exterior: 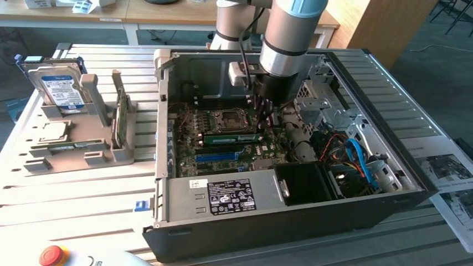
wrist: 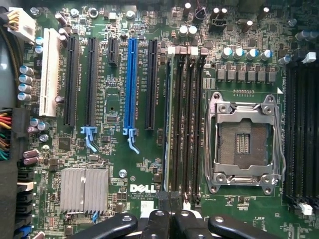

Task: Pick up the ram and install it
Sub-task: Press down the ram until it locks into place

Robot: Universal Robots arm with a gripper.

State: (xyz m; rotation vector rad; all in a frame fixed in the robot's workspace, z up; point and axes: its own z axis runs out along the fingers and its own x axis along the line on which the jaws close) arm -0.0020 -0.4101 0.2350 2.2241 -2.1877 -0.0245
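Note:
The ram (exterior: 230,137) is a long green stick lying in a memory slot just in front of the CPU socket (exterior: 225,119) inside the open PC case (exterior: 296,227). From the wrist it shows edge-on as a thin line (wrist: 166,124) in the slot nearest the expansion slots. My gripper (exterior: 266,119) reaches straight down into the case at the end of the ram towards the exterior view's right. Its black fingers are shut, the tips (wrist: 169,199) meeting over that end of the stick's top edge. I cannot tell whether they pinch it or only rest on it.
A grey fixture (exterior: 74,152) at the exterior view's left holds a blue-labelled hard drive (exterior: 61,88) and another upright green stick (exterior: 118,122). Near the gripper are the blue slot (wrist: 131,84), the empty CPU socket (wrist: 244,142), cables (exterior: 355,155) and the power supply (exterior: 221,197). A red button (exterior: 53,255) sits at the table's front.

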